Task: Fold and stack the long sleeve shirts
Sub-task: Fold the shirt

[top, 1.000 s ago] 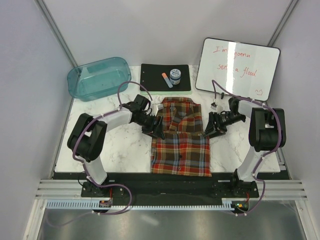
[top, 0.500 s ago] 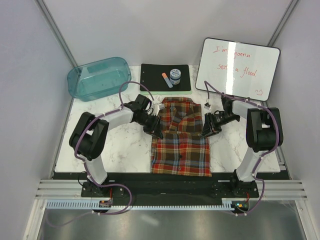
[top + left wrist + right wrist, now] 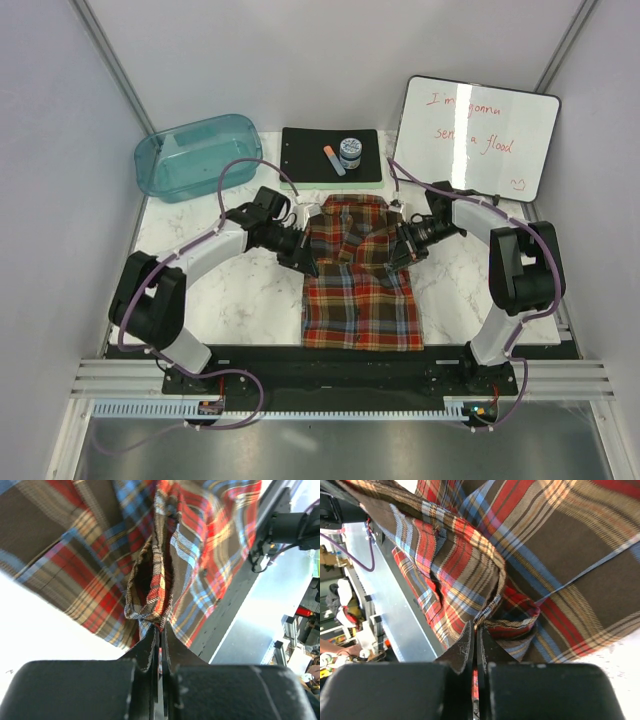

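The plaid long sleeve shirt (image 3: 360,290) lies on the marble table, collar at the far end, sleeves folded in. My left gripper (image 3: 307,262) is shut on the shirt's left edge, and a bunched fold of the shirt (image 3: 150,592) is pinched between its black fingers (image 3: 146,647). On the right edge my right gripper (image 3: 392,262) is shut too, with a gathered fold of the shirt (image 3: 512,615) caught at its fingertips (image 3: 467,642). Both edges are lifted and the right one is pulled inward, so the upper part of the shirt looks narrowed and rumpled.
A teal plastic bin (image 3: 197,155) stands at the back left. Behind the shirt, a black clipboard (image 3: 330,155) carries a marker and a small jar (image 3: 350,151). A whiteboard (image 3: 473,135) with red writing leans at the back right.
Both grippers went from open beside the shirt to shut on its side edges. They have risen, the right one also moving inward, drawing the cloth up with them.
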Motion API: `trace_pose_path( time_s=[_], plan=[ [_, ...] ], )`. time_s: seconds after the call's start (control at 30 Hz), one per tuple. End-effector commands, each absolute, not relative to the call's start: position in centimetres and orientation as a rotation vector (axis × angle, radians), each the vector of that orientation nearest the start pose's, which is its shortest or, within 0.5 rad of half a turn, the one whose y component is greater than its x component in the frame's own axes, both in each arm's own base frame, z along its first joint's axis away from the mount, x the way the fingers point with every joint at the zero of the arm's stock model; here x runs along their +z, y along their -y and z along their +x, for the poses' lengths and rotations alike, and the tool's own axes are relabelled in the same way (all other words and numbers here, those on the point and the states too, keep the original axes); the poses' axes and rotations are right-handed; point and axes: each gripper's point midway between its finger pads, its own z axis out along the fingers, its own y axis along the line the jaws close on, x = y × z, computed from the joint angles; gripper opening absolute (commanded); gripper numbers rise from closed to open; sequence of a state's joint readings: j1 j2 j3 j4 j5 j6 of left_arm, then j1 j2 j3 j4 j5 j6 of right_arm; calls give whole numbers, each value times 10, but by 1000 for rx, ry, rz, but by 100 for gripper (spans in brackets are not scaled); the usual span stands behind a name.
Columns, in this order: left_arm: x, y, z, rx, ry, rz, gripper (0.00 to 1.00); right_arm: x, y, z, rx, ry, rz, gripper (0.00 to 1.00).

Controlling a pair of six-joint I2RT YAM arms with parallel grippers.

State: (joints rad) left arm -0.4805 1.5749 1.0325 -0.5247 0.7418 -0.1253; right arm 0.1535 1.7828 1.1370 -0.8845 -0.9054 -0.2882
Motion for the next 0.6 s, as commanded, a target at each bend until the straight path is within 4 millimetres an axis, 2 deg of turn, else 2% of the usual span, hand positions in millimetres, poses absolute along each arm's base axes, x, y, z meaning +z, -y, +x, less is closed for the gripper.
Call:
trace_pose_path(
  time_s=[0.0, 0.13, 0.17, 0.37, 0.57],
  plan=[
    [92, 238, 237, -1114, -2603, 712, 2, 87, -173, 276, 1281, -2572, -697, 0],
    [75, 230, 252, -1061, -2639, 677, 2, 73, -166, 288, 1205, -2571, -702, 0],
    [72, 228, 255, -1057, -2648, 665, 2, 68, -163, 296, 1161, -2558, -701, 0],
    [47, 227, 259, -1054, -2721, 634, 2, 38, -158, 296, 1126, -2607, -686, 0],
    [24, 219, 270, -949, -2775, 611, 3, 22, -151, 304, 1026, -2635, -646, 0]
  ],
)
